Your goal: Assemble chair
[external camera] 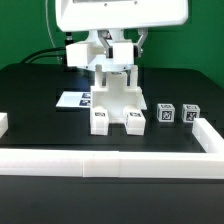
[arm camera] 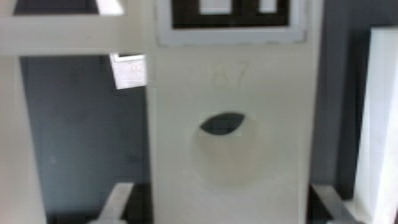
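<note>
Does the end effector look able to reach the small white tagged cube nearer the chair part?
Probably yes: the small white tagged cube stands free, nothing above it. The end effector first has to leave the tall white chair part beneath it.

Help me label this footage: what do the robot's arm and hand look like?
The arm ends in a broad, rounded white casing. The hand below is white and boxy with dark gaps. Its fingers look pale grey and flat. No markings are legible.
</note>
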Available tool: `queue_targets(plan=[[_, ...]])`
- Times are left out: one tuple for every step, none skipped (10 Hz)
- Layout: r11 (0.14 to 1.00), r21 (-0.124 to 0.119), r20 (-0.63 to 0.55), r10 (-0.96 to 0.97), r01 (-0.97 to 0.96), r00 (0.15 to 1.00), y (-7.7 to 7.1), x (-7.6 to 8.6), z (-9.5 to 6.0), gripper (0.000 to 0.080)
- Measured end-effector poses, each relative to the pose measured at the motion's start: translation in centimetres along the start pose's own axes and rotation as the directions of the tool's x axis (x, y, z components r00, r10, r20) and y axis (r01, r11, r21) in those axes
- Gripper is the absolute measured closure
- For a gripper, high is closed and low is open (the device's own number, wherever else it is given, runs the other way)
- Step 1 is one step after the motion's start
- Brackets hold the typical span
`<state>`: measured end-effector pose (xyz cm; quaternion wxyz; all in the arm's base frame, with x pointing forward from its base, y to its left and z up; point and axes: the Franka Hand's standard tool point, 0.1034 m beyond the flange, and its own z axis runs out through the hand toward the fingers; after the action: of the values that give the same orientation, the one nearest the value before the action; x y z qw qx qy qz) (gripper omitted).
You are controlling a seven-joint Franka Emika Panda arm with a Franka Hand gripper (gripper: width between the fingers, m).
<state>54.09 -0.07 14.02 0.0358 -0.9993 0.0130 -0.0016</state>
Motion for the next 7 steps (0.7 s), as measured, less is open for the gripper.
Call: queue_targets(plan=[[0.999, -0.021, 0.008, -0.042, 0.042, 0.999, -0.6, -0.1, 0.0, 0.0515], [0.999, -0.028, 0.013, -0.046, 0.046, 0.999, -1.5, -0.3, 0.2, 0.0515], [0.998, -0.029, 0.015, -0.053, 0.053, 0.998, -1.8, -0.4, 0.4, 0.0515], [0.998, -0.029, 0.016, -0.050, 0.050, 0.999, -1.6, -0.5, 0.5, 0.0515], [0.998, -0.030, 0.017, -0.050, 0.050, 0.999, -1.6, -0.5, 0.5, 0.0515], [0.999, -0.028, 0.014, -0.018, 0.019, 1.000, -1.7, -0.7, 0.7, 0.0515], [0.999, -0.028, 0.015, 0.032, -0.031, 0.999, -1.8, -1.6, 1.1, 0.0515]])
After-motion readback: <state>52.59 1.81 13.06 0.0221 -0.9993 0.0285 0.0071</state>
